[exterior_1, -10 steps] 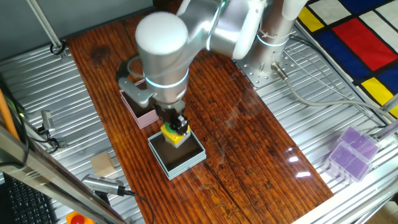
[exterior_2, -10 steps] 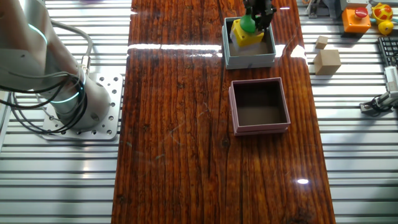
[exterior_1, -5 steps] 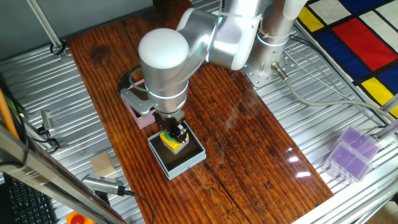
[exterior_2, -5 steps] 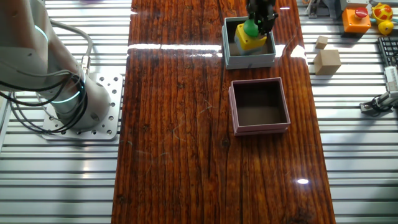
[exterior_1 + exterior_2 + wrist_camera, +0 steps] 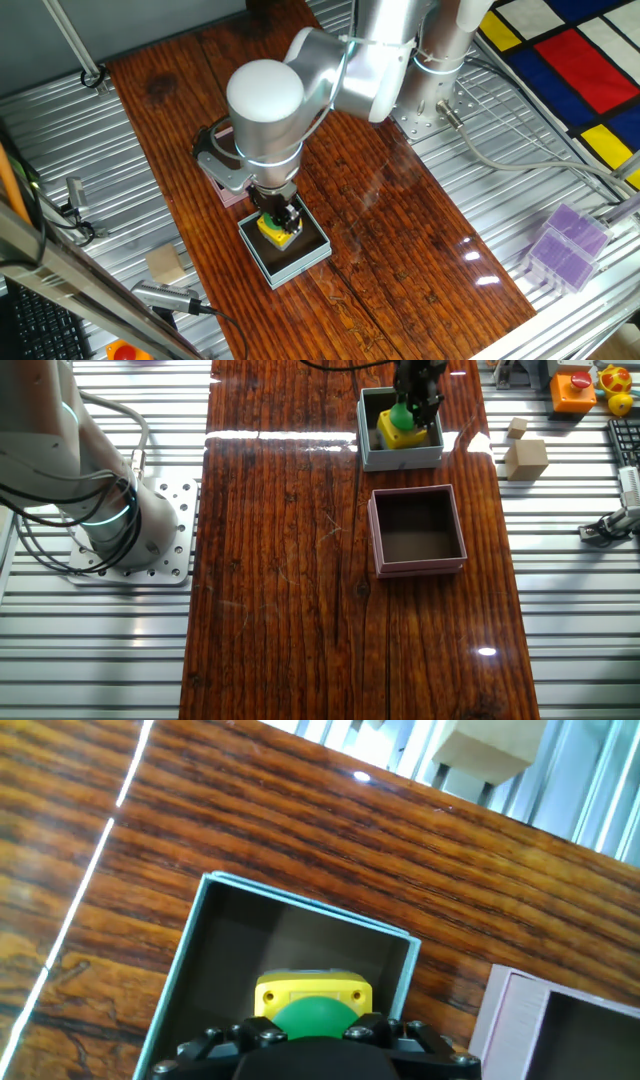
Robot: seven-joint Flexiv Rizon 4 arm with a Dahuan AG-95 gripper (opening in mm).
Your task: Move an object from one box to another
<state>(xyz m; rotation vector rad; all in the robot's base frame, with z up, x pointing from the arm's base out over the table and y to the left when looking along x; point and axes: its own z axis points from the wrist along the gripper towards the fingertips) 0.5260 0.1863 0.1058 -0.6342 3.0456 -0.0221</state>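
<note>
Over on the left of one fixed view you see the pink box [image 5: 228, 178], mostly hidden behind the arm. Just beside it sits the blue-grey box [image 5: 285, 250], and your gripper [image 5: 281, 226] reaches down into it — pinching a yellow block with a green top [image 5: 277, 233]. From the other fixed view, the block [image 5: 400, 428] sits low inside the blue-grey box [image 5: 400, 456], and the pink box [image 5: 417, 530] stands near it — not touching.

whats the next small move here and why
Probably open the gripper and let go. The yellow and green object already sits low inside the blue-grey box, seemingly on or near its floor, while the pink box is empty, so only the release seems left.
</note>
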